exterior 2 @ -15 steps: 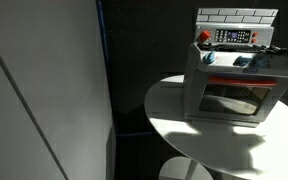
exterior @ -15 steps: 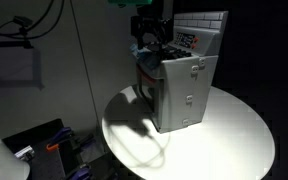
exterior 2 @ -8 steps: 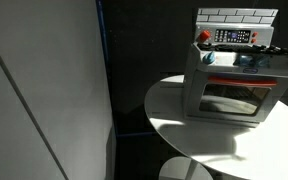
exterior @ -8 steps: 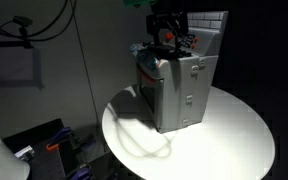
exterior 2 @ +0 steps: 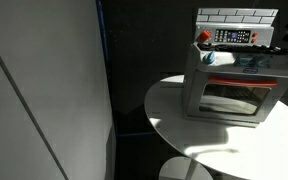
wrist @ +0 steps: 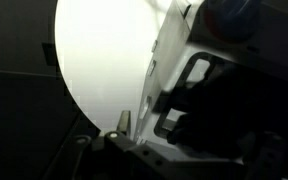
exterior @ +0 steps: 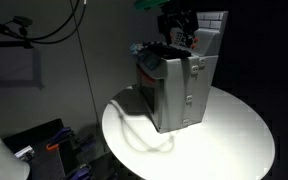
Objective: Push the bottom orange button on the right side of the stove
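The grey toy stove (exterior: 179,90) stands on a round white table (exterior: 234,130), with latches on its lit side wall. It also shows in an exterior view (exterior 2: 234,80) with its oven door, tiled back panel and a red knob (exterior 2: 205,37). My gripper (exterior: 180,25) hangs over the cooktop, close in front of the back panel's small red and orange buttons (exterior: 187,40). The fingers are too dark and small to read. In the wrist view the stove's cooktop (wrist: 199,60) fills the right, and the gripper (wrist: 184,140) is a dark mass at the bottom.
A pale wall panel (exterior 2: 44,90) stands left of the table. Cables (exterior: 44,25) hang at the back. Dark gear and a box (exterior: 39,145) lie on the floor beside the table. The white table top shows in the wrist view (wrist: 104,60).
My gripper has moved across the stove top toward the tiled back panel. The stove has not moved.
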Tool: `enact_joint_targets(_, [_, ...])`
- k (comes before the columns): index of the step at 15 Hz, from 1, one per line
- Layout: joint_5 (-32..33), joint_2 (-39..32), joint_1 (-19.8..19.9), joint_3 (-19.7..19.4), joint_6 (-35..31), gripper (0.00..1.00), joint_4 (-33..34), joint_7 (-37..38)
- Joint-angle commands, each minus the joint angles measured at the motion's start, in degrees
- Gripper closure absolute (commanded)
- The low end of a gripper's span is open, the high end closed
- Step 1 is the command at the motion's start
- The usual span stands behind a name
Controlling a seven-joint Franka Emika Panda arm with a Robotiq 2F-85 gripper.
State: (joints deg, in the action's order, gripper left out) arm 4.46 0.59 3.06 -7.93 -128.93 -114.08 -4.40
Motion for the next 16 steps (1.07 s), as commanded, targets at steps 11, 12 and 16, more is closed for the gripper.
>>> enact_joint_targets(11, [3.9, -2.0, 0.9, 1.0, -2.1, 0.0, 2.0, 6.2])
enact_joint_targets(12, [3.7, -2.4, 1.0, 0.9, -2.1, 0.0, 2.5, 6.7])
enact_joint_targets(16, [5.2, -3.8, 1.0, 0.9, -4.7, 0.0, 3.9, 10.7])
